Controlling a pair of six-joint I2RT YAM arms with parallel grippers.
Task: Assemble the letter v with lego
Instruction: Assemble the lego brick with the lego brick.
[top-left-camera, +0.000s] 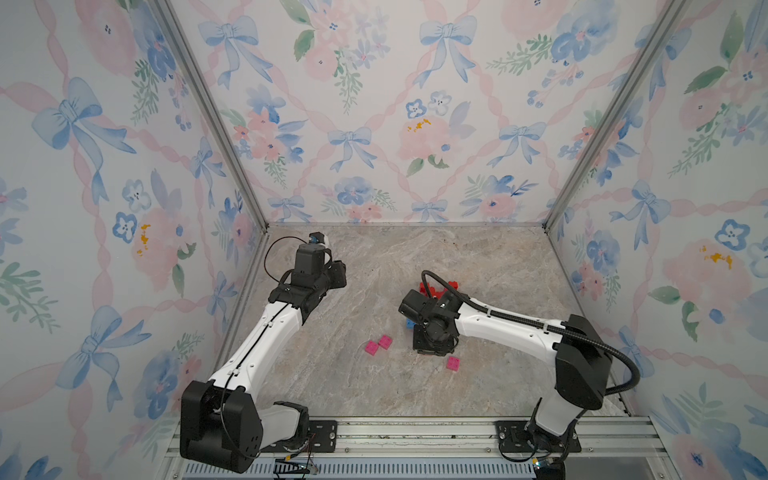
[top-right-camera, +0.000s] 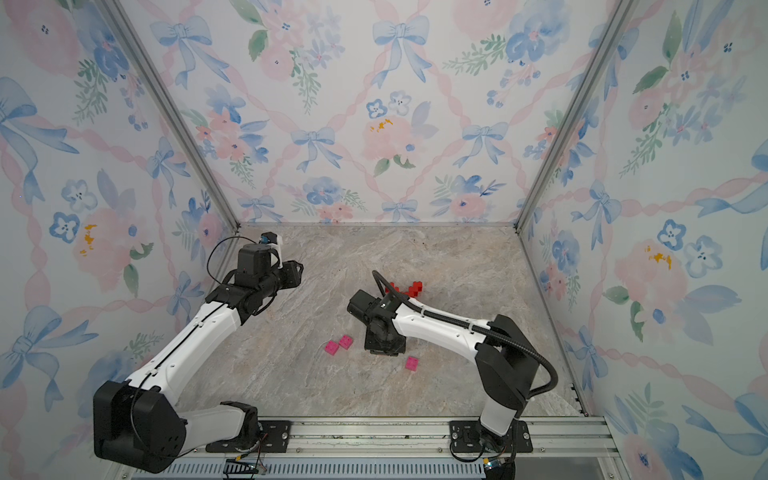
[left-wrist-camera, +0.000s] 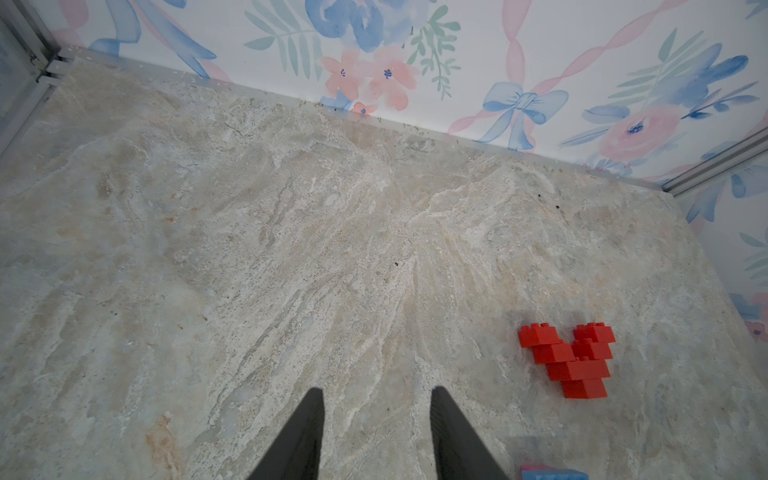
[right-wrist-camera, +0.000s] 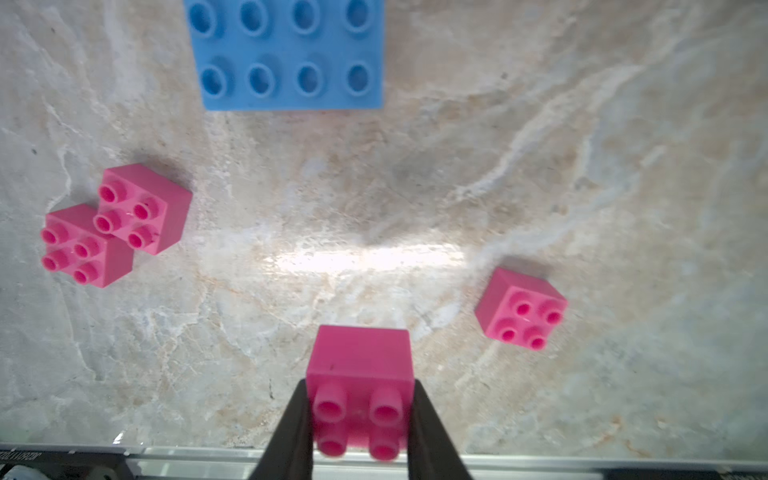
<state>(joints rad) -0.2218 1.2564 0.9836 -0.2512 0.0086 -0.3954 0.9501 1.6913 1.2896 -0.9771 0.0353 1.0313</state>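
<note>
My right gripper (right-wrist-camera: 360, 386) is shut on a pink lego brick (right-wrist-camera: 359, 361), studs facing the camera, a little above the tabletop. Two more pink bricks (right-wrist-camera: 143, 214) (right-wrist-camera: 85, 247) lie touching each other, and a third (right-wrist-camera: 521, 307) lies alone. A longer blue brick (right-wrist-camera: 291, 54) lies flat beyond them. Several red bricks (left-wrist-camera: 567, 359) stand joined in a stepped V shape. My left gripper (left-wrist-camera: 378, 390) hangs open and empty over bare table, to the left of the red bricks. In both top views the right arm hides part of the red lego (top-left-camera: 453, 286) (top-right-camera: 415, 287).
Floral walls enclose the marble table (top-left-camera: 478, 257) on three sides. A metal rail (top-left-camera: 415, 432) with both arm bases runs along the front edge. The loose pink bricks (top-left-camera: 378, 345) (top-left-camera: 453, 363) lie either side of the right wrist.
</note>
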